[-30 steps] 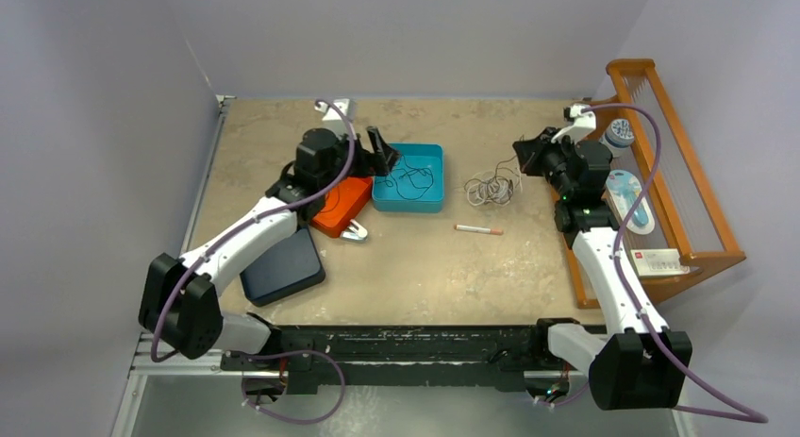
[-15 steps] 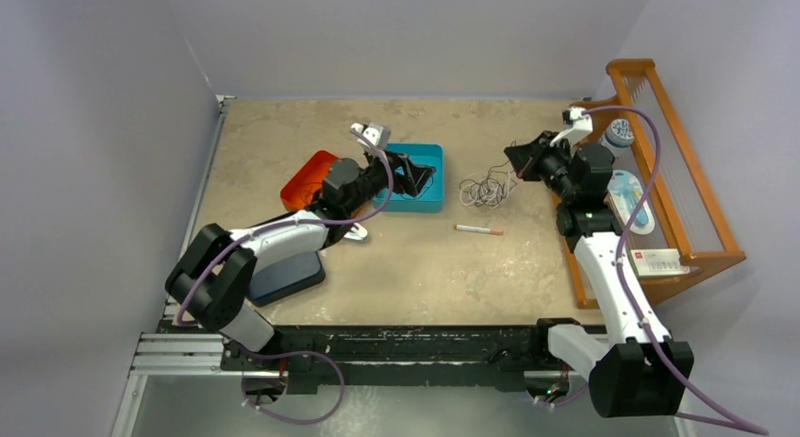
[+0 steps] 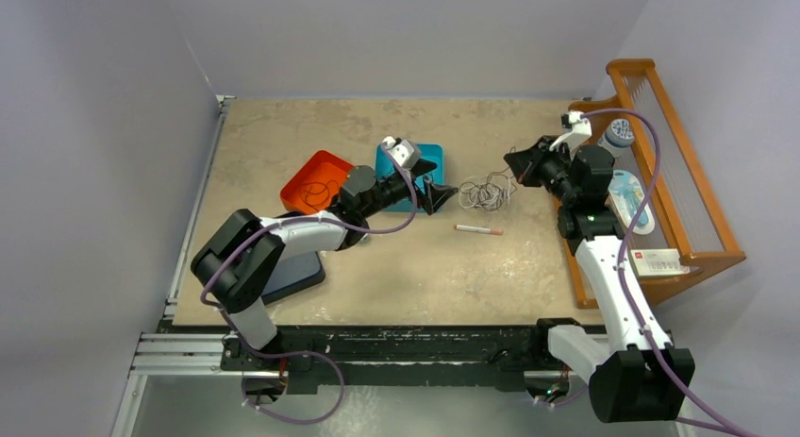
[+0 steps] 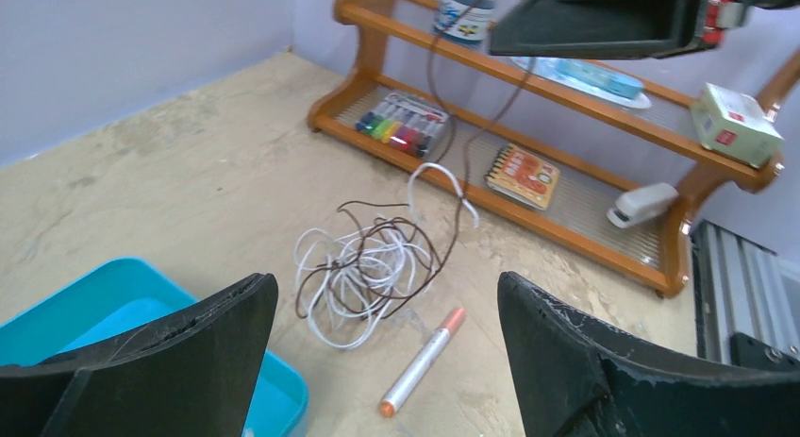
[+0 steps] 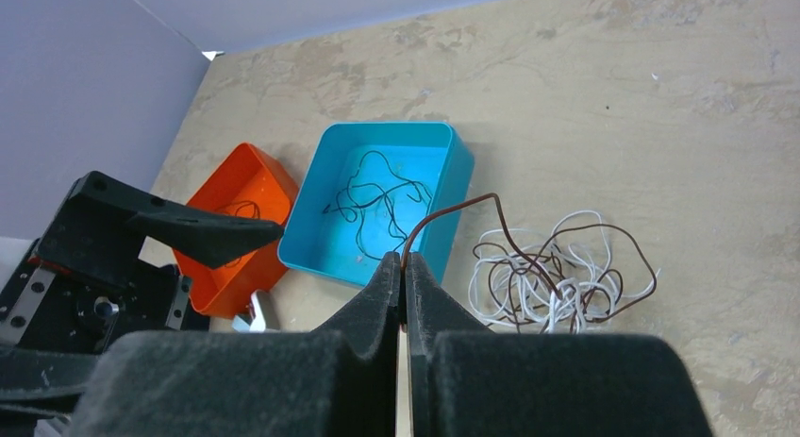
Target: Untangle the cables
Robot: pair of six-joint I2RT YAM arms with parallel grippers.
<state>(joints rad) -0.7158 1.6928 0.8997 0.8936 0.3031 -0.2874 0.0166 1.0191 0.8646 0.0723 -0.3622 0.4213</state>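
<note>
The right hand (image 5: 404,265) is pinched shut on one thin brown wire (image 5: 462,205). It comes from the loopy brown and white wire pile (image 3: 486,190), right of the middle on the desk (image 3: 415,277). The left hand (image 4: 382,300) is wide open and holds nothing. Pulling now could lift the whole pile and tighten its knots.

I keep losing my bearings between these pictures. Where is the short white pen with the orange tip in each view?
Top external: the short white pen with the orange tip lies mid-table, just below the tangle of white and brown cables.
Left wrist: bottom centre, below the tangle.
Right wrist: not in it; tangle at lower right.
Shared landmark: the tangle.
</note>
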